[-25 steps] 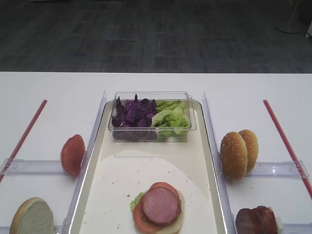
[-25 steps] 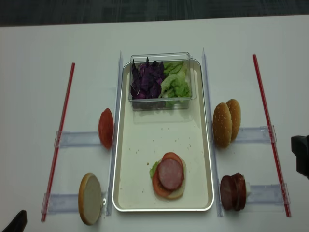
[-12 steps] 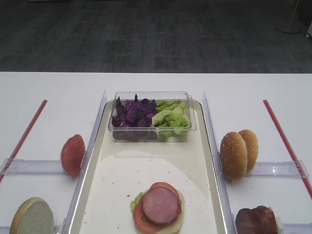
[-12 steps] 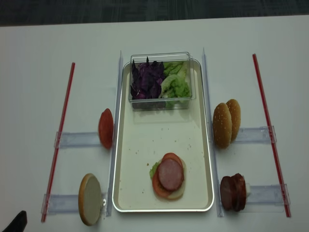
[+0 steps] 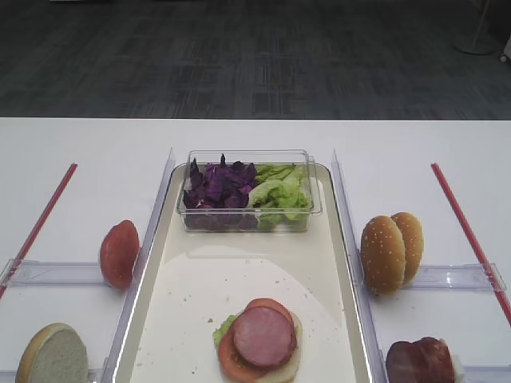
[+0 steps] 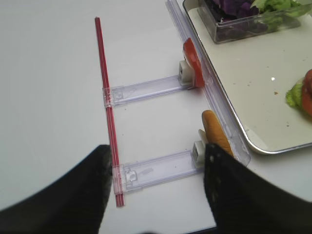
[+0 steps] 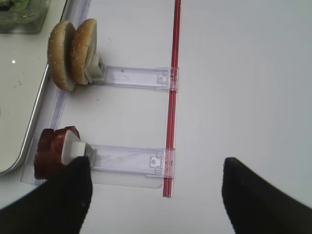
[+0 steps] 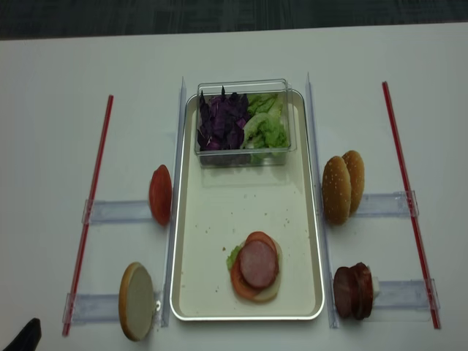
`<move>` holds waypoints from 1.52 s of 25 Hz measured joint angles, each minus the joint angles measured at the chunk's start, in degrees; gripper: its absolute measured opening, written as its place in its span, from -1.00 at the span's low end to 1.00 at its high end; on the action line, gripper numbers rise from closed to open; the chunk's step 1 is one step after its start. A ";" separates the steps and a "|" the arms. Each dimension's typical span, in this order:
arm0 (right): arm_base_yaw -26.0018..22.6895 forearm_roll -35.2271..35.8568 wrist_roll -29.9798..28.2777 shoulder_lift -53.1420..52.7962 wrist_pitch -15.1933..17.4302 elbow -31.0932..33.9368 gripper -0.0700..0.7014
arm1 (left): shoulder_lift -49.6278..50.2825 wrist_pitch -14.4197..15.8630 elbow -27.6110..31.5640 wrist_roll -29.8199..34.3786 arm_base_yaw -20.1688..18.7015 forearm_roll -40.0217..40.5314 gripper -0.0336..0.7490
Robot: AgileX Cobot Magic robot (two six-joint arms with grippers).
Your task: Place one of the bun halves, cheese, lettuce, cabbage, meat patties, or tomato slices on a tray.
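Note:
The cream tray (image 8: 191, 219) holds a stack near its front, topped by a meat patty (image 8: 257, 263) over tomato, lettuce and a bun half. At its far end a clear box holds purple cabbage (image 8: 223, 121) and green lettuce (image 8: 267, 128). Two sesame bun halves (image 8: 340, 186) and two meat patties (image 8: 352, 291) stand on edge to the right. On the left stand a tomato slice (image 8: 160, 194) and a pale bun half (image 8: 136, 300). My left gripper (image 6: 156, 195) hangs open and empty beside that bun half (image 6: 217, 136). My right gripper (image 7: 156, 195) hangs open and empty by the patties (image 7: 51, 148).
Clear plastic rails (image 8: 117, 212) hold the upright food on both sides. Long clear dividers (image 8: 313, 146) flank the tray. Red strips (image 8: 91, 205) run along the table's left and right. A dark tip of the left arm (image 8: 22, 336) shows at the front left corner.
The dark right gripper that showed at the right edge of the overhead view a second ago has withdrawn out of that view. The food has not moved.

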 joint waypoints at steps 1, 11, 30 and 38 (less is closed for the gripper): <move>0.00 0.00 0.00 -0.12 0.08 0.00 0.66 | 0.00 0.00 0.00 0.00 0.00 0.00 0.06; -4.94 0.35 -1.38 -2.97 0.08 0.00 0.66 | 0.00 0.00 0.00 0.00 0.00 0.00 0.06; -8.58 1.21 -2.76 -14.12 0.86 0.00 0.66 | 0.00 0.00 0.00 0.00 0.00 0.00 0.06; -8.58 1.21 -2.76 -14.16 0.86 0.00 0.60 | 0.00 0.00 0.00 0.00 0.00 0.00 0.06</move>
